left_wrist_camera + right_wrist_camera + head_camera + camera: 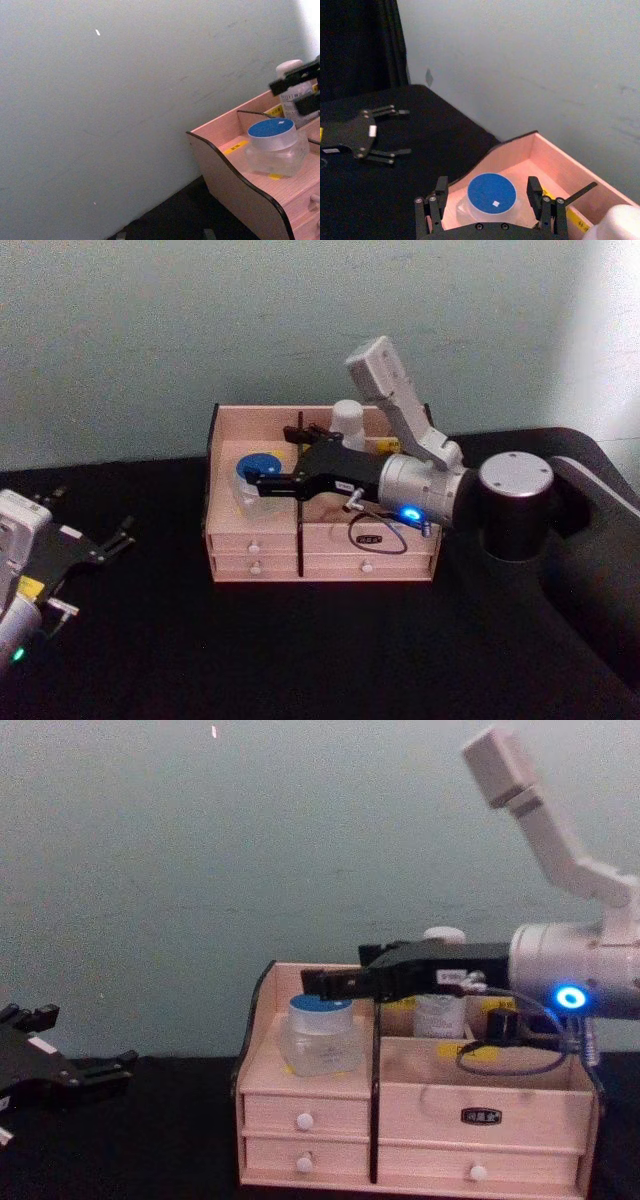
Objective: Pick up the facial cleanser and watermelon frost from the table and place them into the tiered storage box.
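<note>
The right hand (262,480) reaches in over the left front compartment of the tiered storage box (320,552), its black fingers (536,192) spread apart on either side of a clear jar with a blue lid (491,192). In the right wrist view a gap shows between each finger and the jar's lid, so the hand is open and not clamping it. In the chest view the hand (318,984) sits just above the jar's lid (320,1004), and the jar rests on the compartment floor just left of the black divider.

Behind the right hand, toward the back of the box and right of the divider, stands a white-capped bottle (350,423) in a rear compartment; its label is too small to read. Small yellow labels mark the tier edges. Below the hand, the box front carries two rows of drawers with white knobs (304,1121). From the right hand a silver wrist with a blue light (410,513) runs back to the arm at the right.

Well apart from the right hand, off to the left and nearer the robot, the left hand (113,541) hovers low over the black worktop (330,650), its fingers spread open and holding nothing.
</note>
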